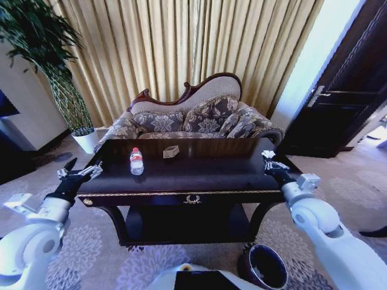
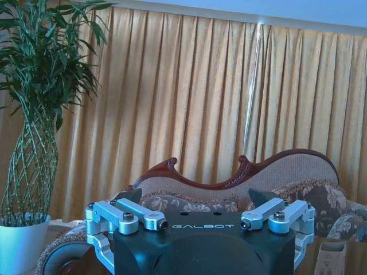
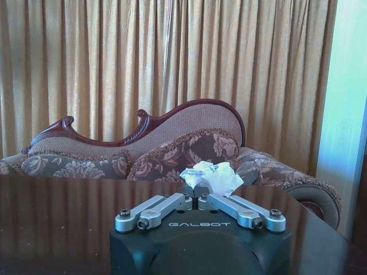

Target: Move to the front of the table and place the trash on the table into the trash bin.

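Curtained lounge, robot at bench front. Right pincer clamps scrap; left pincer wide. Bottle, carton left; bin empty.

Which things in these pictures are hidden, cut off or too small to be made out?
- Trash bin: head view, its lower part cut off by the bottom edge.
- Carton: head view, too small to read any print.
- Bottle: head view, label text too small.
- White scrap: right wrist view, its lower part hidden behind the shut right gripper.
- Table: left wrist view, mostly hidden by the open left gripper.
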Tool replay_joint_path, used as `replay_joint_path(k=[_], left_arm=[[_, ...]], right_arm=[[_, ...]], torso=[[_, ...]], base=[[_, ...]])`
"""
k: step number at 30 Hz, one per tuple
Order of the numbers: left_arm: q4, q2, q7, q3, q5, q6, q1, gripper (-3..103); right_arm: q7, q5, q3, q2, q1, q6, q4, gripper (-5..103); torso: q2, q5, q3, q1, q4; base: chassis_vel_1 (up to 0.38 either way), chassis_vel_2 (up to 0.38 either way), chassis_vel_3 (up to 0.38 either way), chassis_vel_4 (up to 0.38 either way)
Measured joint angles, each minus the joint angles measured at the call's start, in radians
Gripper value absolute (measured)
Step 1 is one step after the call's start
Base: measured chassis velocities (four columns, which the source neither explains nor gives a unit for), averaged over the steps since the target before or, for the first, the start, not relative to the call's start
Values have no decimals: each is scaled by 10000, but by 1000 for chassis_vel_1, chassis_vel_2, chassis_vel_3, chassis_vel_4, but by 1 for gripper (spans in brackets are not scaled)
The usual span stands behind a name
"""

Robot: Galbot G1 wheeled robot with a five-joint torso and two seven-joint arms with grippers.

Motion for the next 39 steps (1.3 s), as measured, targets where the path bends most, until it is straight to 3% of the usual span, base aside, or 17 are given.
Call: replay_joint_path(k=[39], left_arm=[[-207,-200,-6,-75,69,6,228,100]], right_arm=[[6,-88,102,268,-298,48,167,0]], torso=[[-1,0,0,1,0]], base=[[67,-63,-63,63]])
